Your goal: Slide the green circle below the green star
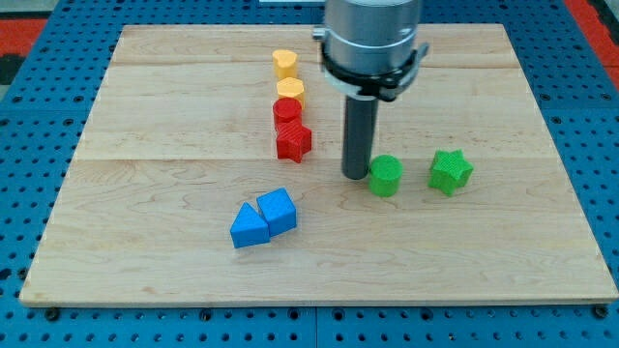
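The green circle [386, 175] lies right of the board's middle. The green star [451, 171] lies just to its right, at about the same height in the view, a small gap between them. My tip [355, 174] stands on the board right next to the green circle's left side, touching it or nearly so. The dark rod rises from there to the arm's grey body at the view's top.
A column of blocks stands left of the rod: a yellow heart [284, 64], a yellow hexagon [290, 92], a red circle [287, 113], a red star [293, 141]. Two blue blocks [263, 218] touch at lower centre. The wooden board [145, 193] lies on blue pegboard.
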You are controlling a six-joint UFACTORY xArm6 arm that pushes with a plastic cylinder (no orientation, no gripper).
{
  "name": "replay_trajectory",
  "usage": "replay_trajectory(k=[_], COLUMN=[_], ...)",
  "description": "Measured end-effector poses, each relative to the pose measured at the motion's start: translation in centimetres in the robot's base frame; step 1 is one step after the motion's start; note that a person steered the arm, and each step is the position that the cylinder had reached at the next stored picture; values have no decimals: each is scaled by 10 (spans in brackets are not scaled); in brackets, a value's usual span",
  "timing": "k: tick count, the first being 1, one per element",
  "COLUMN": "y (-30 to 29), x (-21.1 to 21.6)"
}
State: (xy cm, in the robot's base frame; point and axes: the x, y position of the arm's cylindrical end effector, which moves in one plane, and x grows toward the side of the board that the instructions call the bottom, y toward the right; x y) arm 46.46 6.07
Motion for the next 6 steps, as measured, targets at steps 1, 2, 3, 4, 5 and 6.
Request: replay_trajectory(k=[1,2,3,4,5,6], y=[2,5,43,63,11,-73], x=[-4,-18,5,41,43,29])
